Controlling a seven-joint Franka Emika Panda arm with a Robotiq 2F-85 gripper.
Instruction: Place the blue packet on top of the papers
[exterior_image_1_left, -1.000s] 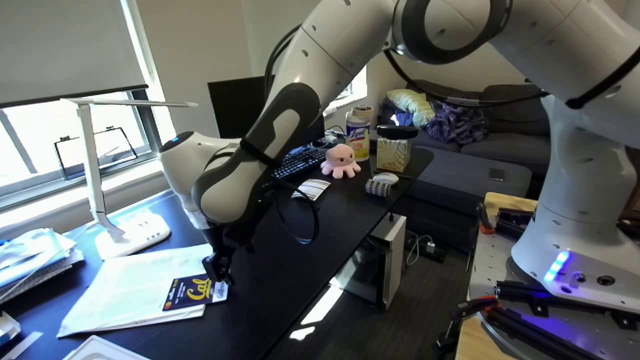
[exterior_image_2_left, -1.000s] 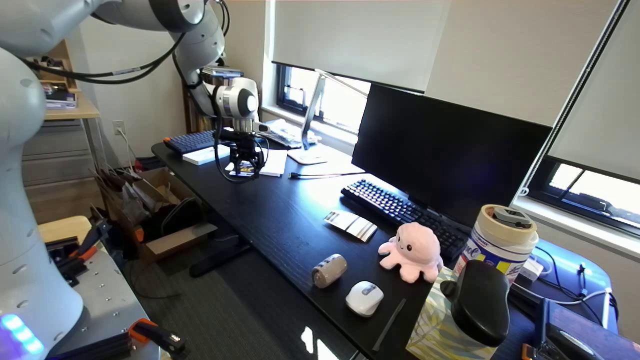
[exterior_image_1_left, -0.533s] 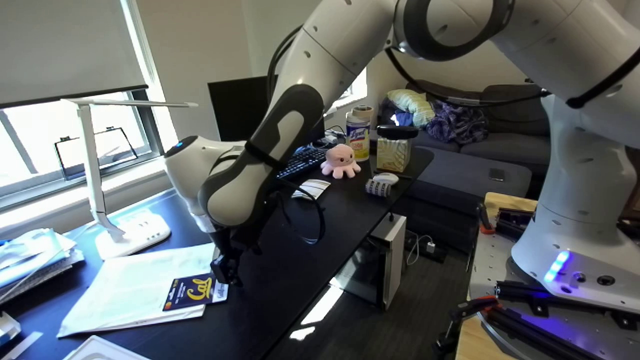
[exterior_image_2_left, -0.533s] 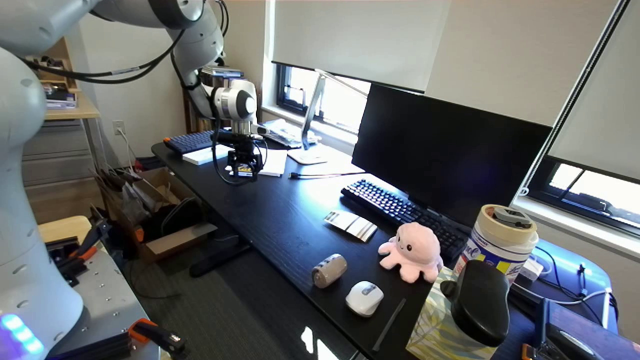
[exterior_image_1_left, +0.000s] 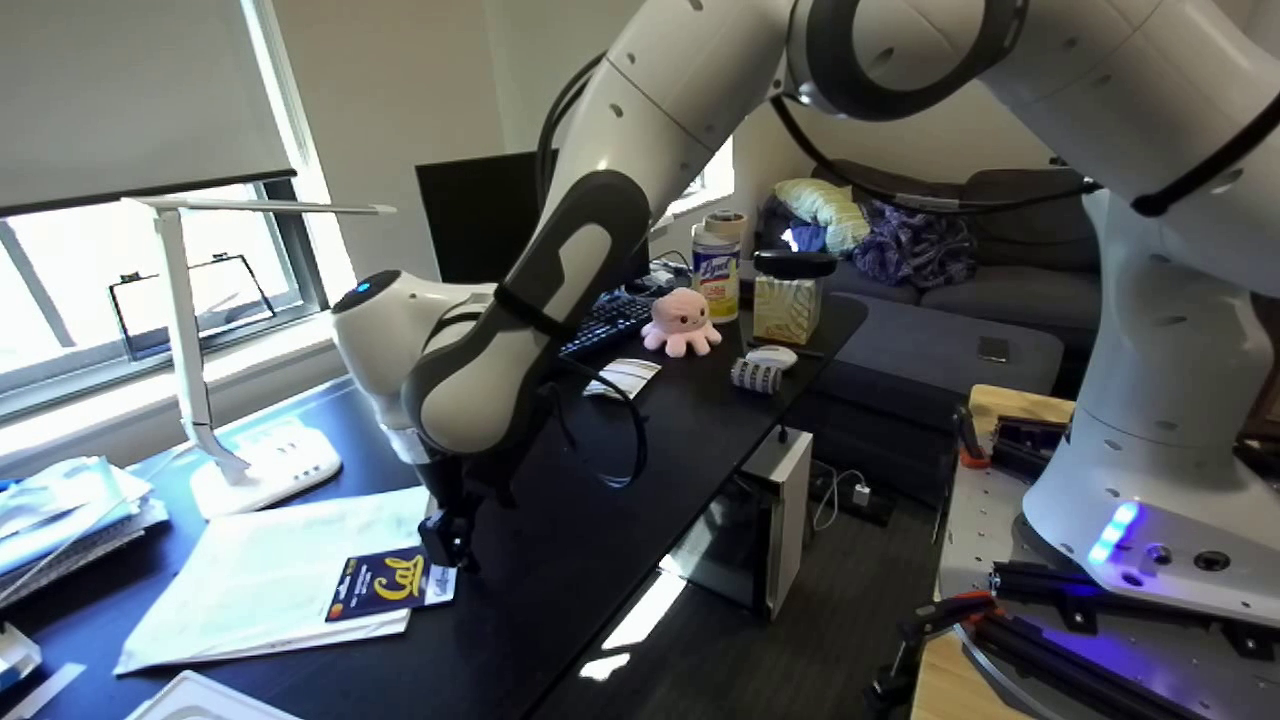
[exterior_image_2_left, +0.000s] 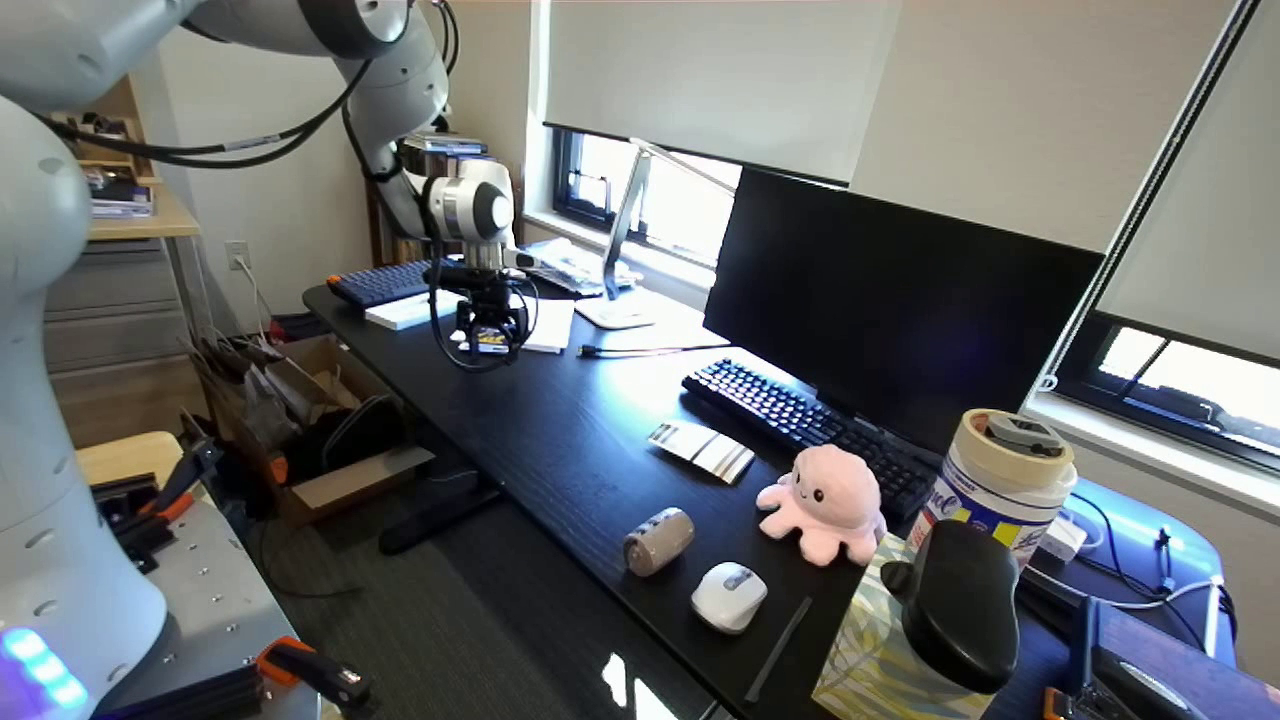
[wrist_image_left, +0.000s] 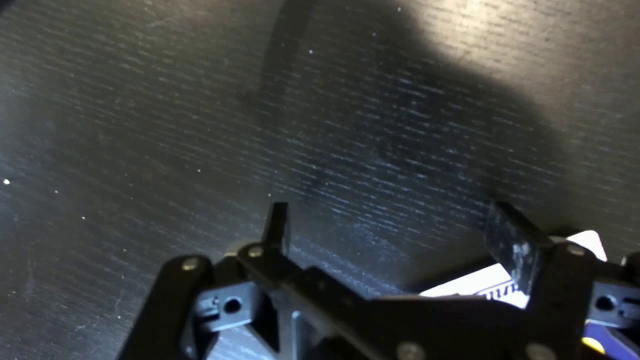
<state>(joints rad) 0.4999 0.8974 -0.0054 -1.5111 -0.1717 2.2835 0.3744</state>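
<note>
Your jaws stand spread wide and hold nothing; in the wrist view the bench (wrist_image_left: 150, 150) shows between the two fingertips (wrist_image_left: 512, 247). They hang low, just beside the blue packet (exterior_image_1_left: 385, 584), and one fingertip overlaps its white end (wrist_image_left: 470, 282) in the wrist view. Whether the two touch, you cannot tell, so treat them as touching: raise the jaws straight up first, slowly, and save any sideways move until the packet is well below you. Leave the jaws as wide as they are while you rise; narrowing them here could pinch that end and drag the packet off.

The packet lies on the papers (exterior_image_1_left: 260, 565), at the edge beside the jaws, its white end jutting past that edge over the bench. That looks good enough for the task; only the exit seems left. If you want it more squarely on, a light push inward might do, but the sheets may well slide along with it, so a fresh grip is the safer fix.

Farther off, in an exterior view, the lamp (exterior_image_1_left: 187, 332) rises behind the papers. Once you have height, swing away from it, towards the striped card (exterior_image_1_left: 622, 378).
</note>
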